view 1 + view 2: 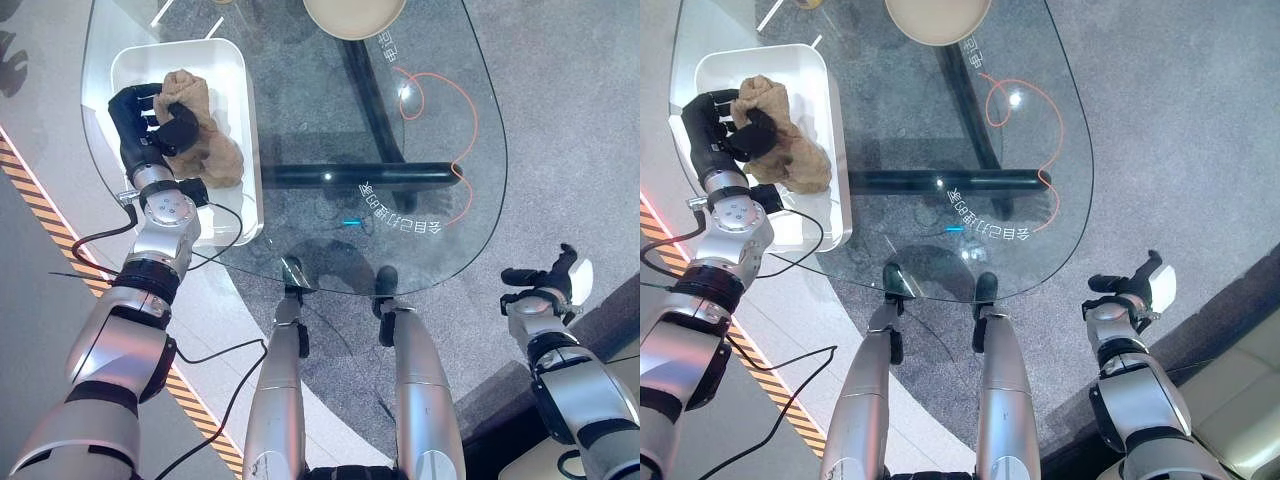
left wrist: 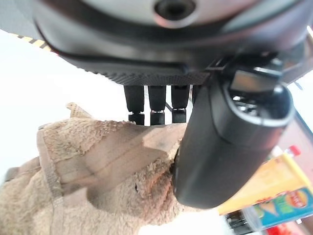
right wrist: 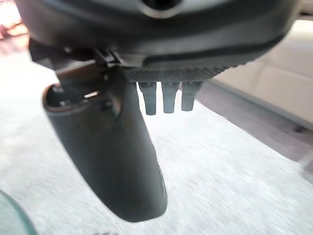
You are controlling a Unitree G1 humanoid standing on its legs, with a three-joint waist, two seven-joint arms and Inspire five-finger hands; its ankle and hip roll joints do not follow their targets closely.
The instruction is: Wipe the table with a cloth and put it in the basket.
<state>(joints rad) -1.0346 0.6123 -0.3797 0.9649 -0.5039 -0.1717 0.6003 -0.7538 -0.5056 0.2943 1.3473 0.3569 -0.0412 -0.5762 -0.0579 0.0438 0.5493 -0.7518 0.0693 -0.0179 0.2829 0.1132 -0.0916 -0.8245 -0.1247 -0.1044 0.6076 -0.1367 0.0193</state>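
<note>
A crumpled brown cloth (image 1: 212,145) lies inside the white basket (image 1: 247,120) at the left end of the glass table (image 1: 480,200). My left hand (image 1: 145,118) reaches into the basket and is shut on the cloth. Its thumb (image 2: 220,147) presses on the terry fabric (image 2: 98,181) and its fingers (image 2: 156,105) curl at the cloth's upper edge. The cloth rests partly on the basket's floor. My right hand (image 1: 548,280) hangs low off the table's right side over the grey floor, open and holding nothing, its thumb (image 3: 117,161) standing clear of the fingers.
A beige bowl (image 1: 355,15) sits at the table's far edge. An orange cord (image 1: 470,110) loops over the right part of the glass. The dark table base (image 1: 360,175) shows through the top. Yellow-black floor tape (image 1: 40,190) runs along the left.
</note>
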